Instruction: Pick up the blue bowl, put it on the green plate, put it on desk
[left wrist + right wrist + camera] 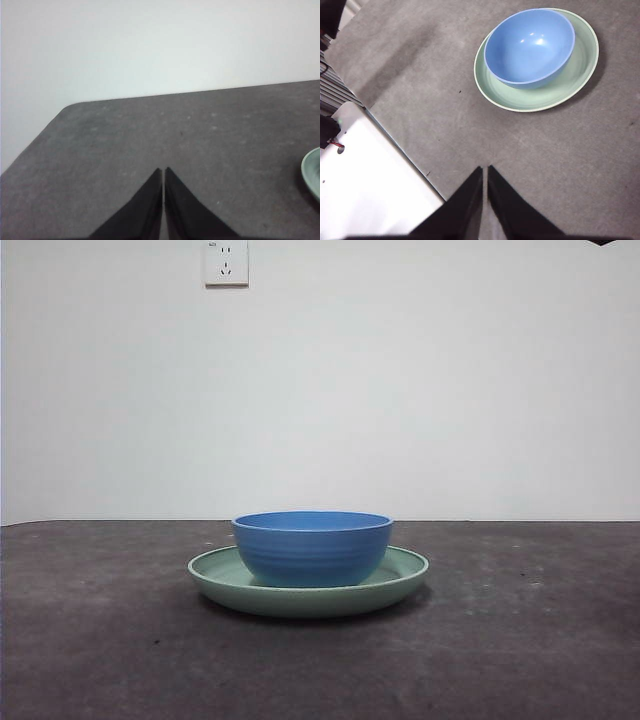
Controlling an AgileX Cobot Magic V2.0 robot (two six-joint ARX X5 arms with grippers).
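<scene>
The blue bowl (312,547) sits upright in the green plate (215,575), which rests on the desk (100,640) at the middle. In the right wrist view the bowl (530,46) lies in the plate (580,65), a little off its centre. My right gripper (485,170) is shut and empty, high above the desk (445,100) and well away from the plate. My left gripper (163,171) is shut and empty over bare desk (150,135); only the plate's rim (311,172) shows at that picture's edge. A black arm tip (602,243) shows at the top right corner.
A white wall with a power socket (226,262) stands behind the desk. The desk's edge and a white base (370,190) with cables show in the right wrist view. The desk's far corner (70,107) shows in the left wrist view.
</scene>
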